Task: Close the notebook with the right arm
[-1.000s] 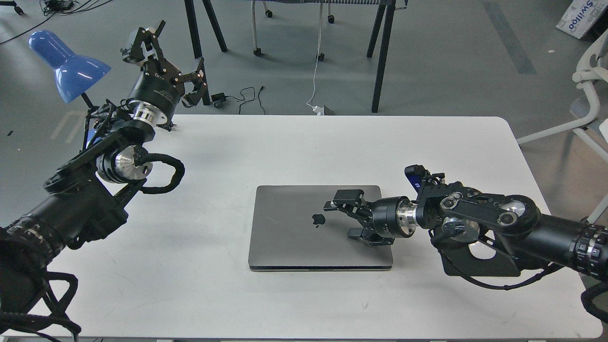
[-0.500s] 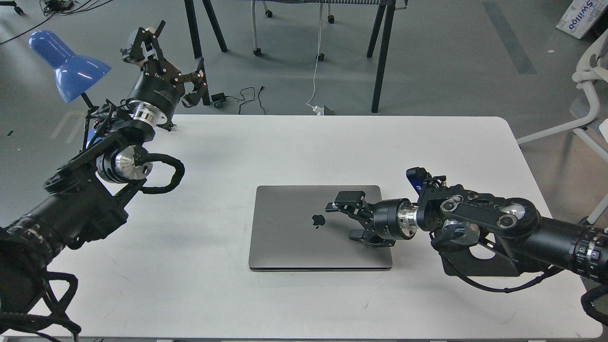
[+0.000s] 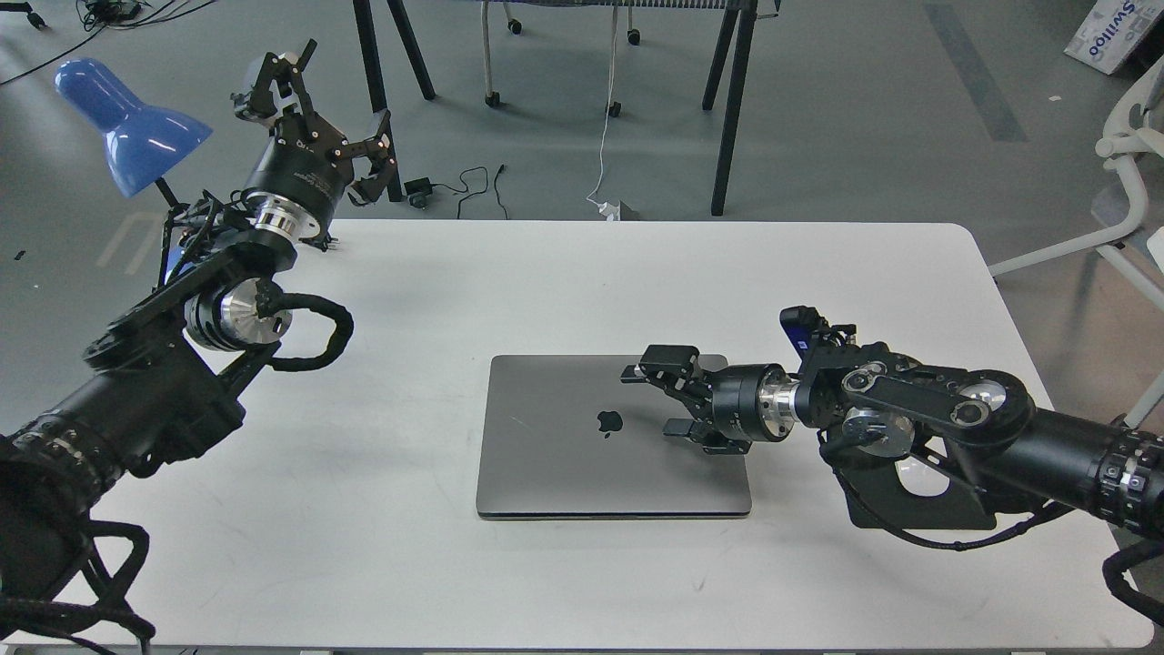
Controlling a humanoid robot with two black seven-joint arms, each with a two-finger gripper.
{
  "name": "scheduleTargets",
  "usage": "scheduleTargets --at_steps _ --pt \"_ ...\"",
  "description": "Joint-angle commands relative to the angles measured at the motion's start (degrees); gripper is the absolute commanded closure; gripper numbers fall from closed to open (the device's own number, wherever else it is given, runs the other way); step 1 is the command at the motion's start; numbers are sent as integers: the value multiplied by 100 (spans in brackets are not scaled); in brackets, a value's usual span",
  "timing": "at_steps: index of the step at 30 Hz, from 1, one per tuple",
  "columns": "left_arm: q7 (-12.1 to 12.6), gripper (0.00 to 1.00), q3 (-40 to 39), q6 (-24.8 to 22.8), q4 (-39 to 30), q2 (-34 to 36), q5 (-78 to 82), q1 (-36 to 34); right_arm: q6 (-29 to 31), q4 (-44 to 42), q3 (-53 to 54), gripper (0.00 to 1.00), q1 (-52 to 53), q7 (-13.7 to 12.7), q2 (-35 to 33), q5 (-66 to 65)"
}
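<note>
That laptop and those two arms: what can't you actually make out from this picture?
- Head view: the notebook lies shut, so screen and keys are hidden under its lid.
- Whether the right gripper touches the lid or hovers above it cannot be told from above.
- The blue lamp: its base is hidden behind the left arm, whose left gripper is open.
- The box is cut off by the top right edge.

A single head view looks forward and down over the white table (image 3: pixel 564 273) from close above.

right gripper (image 3: pixel 657 400) spread, left gripper (image 3: pixel 314 109) raised, splayed
</note>
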Motion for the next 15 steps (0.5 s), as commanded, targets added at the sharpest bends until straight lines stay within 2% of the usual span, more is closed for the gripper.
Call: scheduleTargets --at_steps 1,10,15 --pt "0 0 0 0 0 0 0 0 2 0 883 0 105 -12 -72 11" --pt "0 0 0 0 0 0 0 0 72 -589 4257 0 9 32 -37 90" --pt "0 0 0 0 0 0 8 0 265 -545 5542 0 -272 58 147 212"
